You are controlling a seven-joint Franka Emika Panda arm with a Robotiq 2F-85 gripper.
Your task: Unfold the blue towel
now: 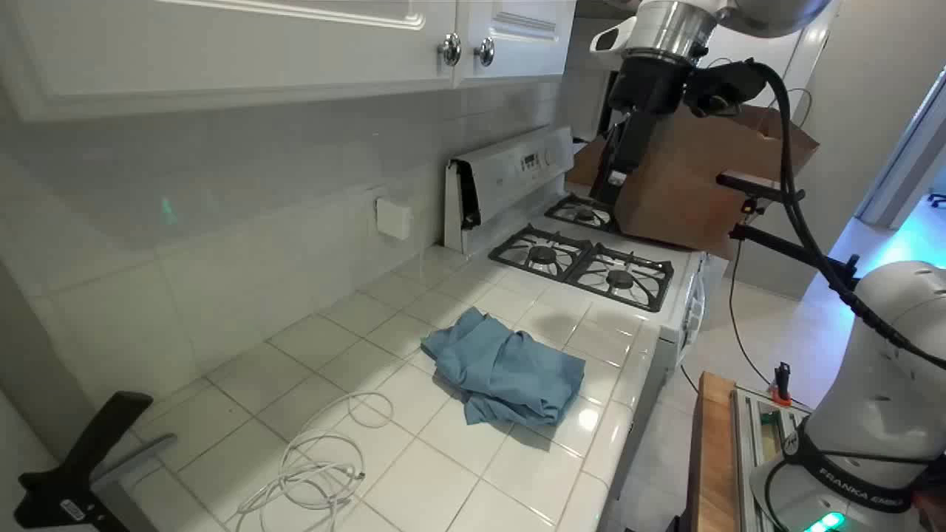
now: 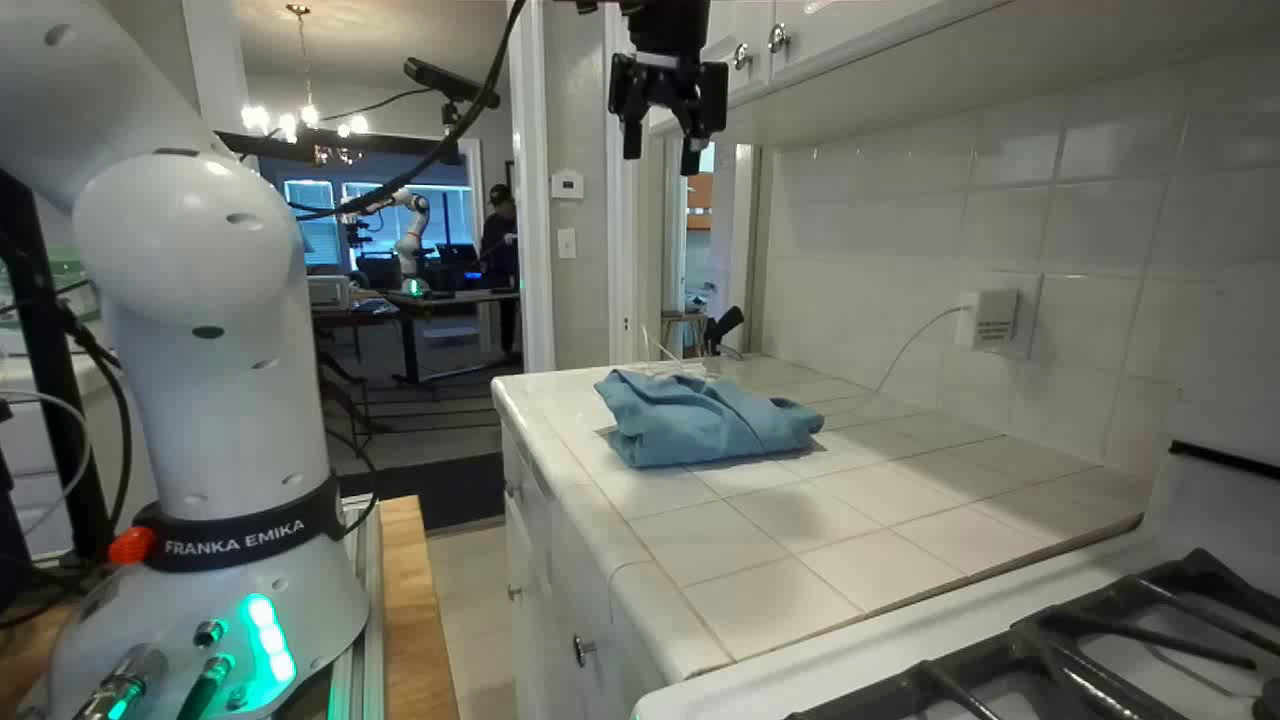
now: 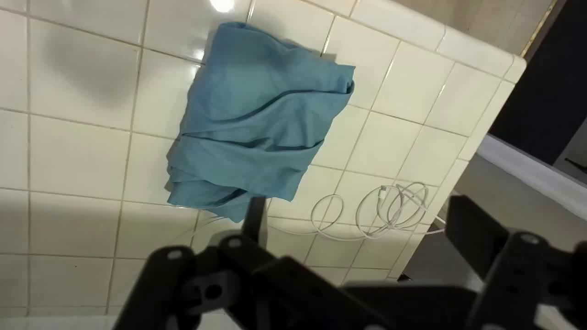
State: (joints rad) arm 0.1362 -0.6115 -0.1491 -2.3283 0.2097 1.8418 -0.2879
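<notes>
The blue towel lies folded and rumpled on the white tiled counter. It also shows in an exterior view as a low, layered bundle, and in the wrist view with creases across it and loose corners. My gripper is high above the counter, well above the towel and apart from it. Its fingers are spread with nothing between them. In the wrist view the gripper shows two wide-apart fingertips, the towel lying beyond the left one. In an exterior view the gripper hangs in front of a cardboard box.
A coiled white cable lies on the counter near the towel. A black-handled tool stands at the counter's end. The stove with black grates adjoins the counter. A cardboard box stands on it. White cabinets overhang the counter.
</notes>
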